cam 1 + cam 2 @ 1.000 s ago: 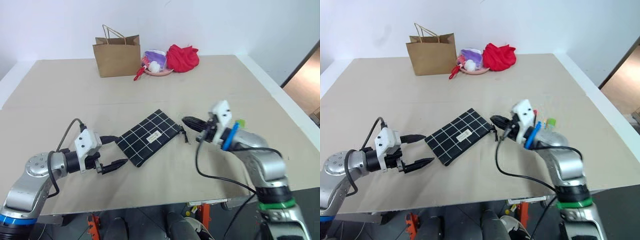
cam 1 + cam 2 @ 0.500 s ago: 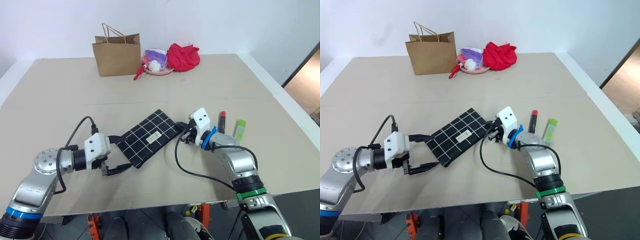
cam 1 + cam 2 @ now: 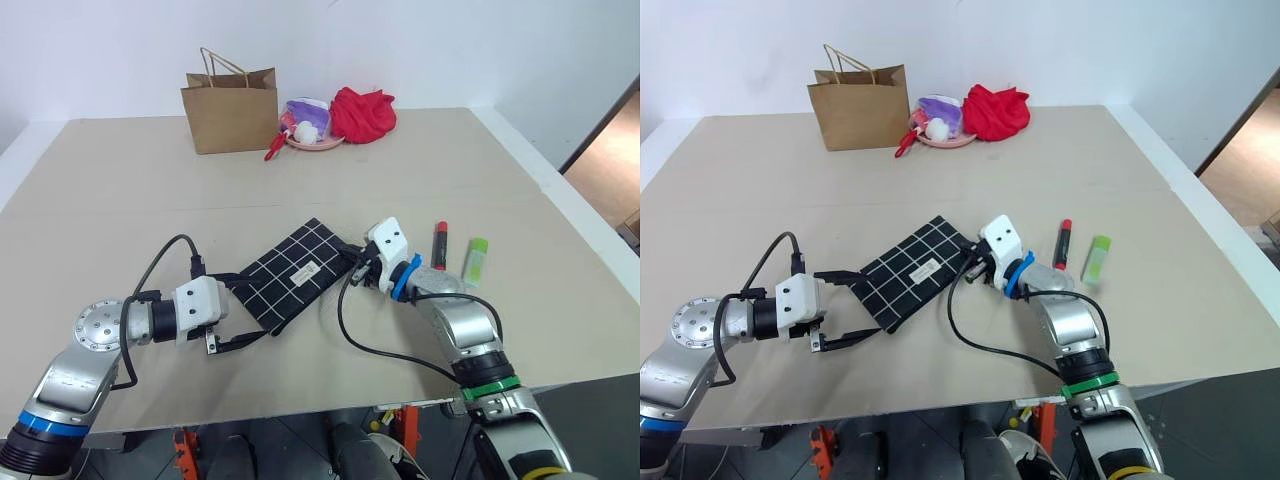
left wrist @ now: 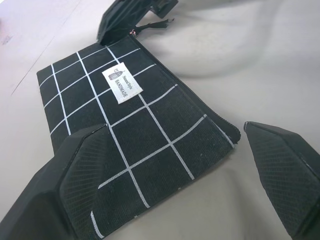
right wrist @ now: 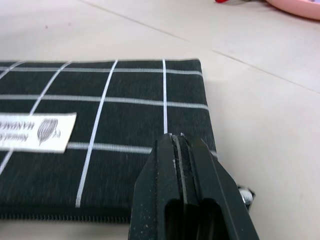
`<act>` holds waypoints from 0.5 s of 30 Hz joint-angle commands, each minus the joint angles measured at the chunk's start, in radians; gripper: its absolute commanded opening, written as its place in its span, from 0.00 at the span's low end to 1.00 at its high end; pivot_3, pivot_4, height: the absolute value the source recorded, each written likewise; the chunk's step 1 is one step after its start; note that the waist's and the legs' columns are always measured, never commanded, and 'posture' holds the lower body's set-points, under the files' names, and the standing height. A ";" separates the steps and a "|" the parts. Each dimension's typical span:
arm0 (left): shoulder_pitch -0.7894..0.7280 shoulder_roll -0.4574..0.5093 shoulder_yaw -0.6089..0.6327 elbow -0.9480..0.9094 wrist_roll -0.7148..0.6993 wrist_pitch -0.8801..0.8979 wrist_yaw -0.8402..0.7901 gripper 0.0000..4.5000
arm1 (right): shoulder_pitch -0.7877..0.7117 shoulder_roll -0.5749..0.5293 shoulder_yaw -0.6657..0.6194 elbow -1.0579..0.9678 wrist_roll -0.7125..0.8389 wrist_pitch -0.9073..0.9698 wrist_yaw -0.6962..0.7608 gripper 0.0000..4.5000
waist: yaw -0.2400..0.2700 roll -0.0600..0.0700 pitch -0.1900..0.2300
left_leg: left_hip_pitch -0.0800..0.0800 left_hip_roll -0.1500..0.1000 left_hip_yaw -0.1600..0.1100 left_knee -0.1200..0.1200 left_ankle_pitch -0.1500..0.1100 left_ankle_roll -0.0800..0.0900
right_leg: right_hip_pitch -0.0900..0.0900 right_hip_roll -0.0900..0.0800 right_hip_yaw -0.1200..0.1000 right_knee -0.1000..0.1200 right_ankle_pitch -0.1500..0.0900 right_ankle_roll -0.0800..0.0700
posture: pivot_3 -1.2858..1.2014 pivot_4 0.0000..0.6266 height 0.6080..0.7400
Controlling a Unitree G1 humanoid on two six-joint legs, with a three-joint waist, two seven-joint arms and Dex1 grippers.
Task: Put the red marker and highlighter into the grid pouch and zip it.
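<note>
The grid pouch [image 3: 295, 275] lies flat near the middle of the table, its white label [image 4: 122, 85] facing up. My left gripper [image 3: 243, 311] is open, one finger [image 4: 75, 175] over the pouch's near corner and the other beside it. At the far end of the pouch, by the zipper, my right gripper [image 3: 357, 270] is shut with its tip [image 5: 181, 165] low over the pouch's edge. I cannot tell whether it pinches the pull cord [image 4: 156, 25]. The red marker [image 3: 439, 245] and the light-green highlighter [image 3: 476, 261] lie side by side on the table, right of the right gripper.
A brown paper bag [image 3: 232, 110], a pink dish [image 3: 315, 141] with a small red tool [image 3: 275, 150], and a red cloth bundle [image 3: 363, 113] stand at the back of the table. The table's right edge [image 3: 590, 240] runs past the highlighter.
My right gripper has come down and left to the pouch's zipper end, uncovering the marker and highlighter. The left gripper has rolled, its fingers now around the pouch's near corner.
</note>
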 commanded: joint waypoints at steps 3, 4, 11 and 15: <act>-0.004 0.006 0.008 0.013 0.021 -0.050 0.010 1.00 | -0.022 -0.004 -0.028 0.034 -0.009 -0.035 -0.005 0.01 | 0.000 0.000 0.000 | 0.000 0.000 0.000 0.000 0.000 0.000 | 0.000 0.000 0.000 0.000 0.000 0.000 | 0.52 0.24 1.00; -0.006 0.003 0.009 0.022 0.033 -0.070 0.019 1.00 | -0.017 -0.008 -0.023 0.031 -0.012 -0.036 0.003 0.01 | 0.000 0.000 0.000 | 0.000 0.000 0.000 0.000 0.000 0.000 | 0.000 0.000 0.000 0.000 0.000 0.000 | 0.52 0.24 1.00; -0.031 -0.005 -0.003 0.095 0.142 -0.250 0.070 1.00 | 0.006 -0.014 -0.001 0.014 -0.032 -0.041 0.027 0.01 | 0.000 0.000 0.000 | 0.000 0.000 0.000 0.000 0.000 0.000 | 0.000 0.000 0.000 0.000 0.000 -0.001 | 0.52 0.24 1.00; -0.034 -0.009 -0.033 0.137 0.178 -0.337 0.066 1.00 | 0.004 -0.008 -0.004 0.009 -0.035 -0.036 0.026 0.01 | 0.000 0.000 0.000 | 0.000 0.000 0.000 0.000 0.000 0.000 | 0.000 0.000 0.000 0.000 0.000 -0.001 | 0.52 0.24 1.00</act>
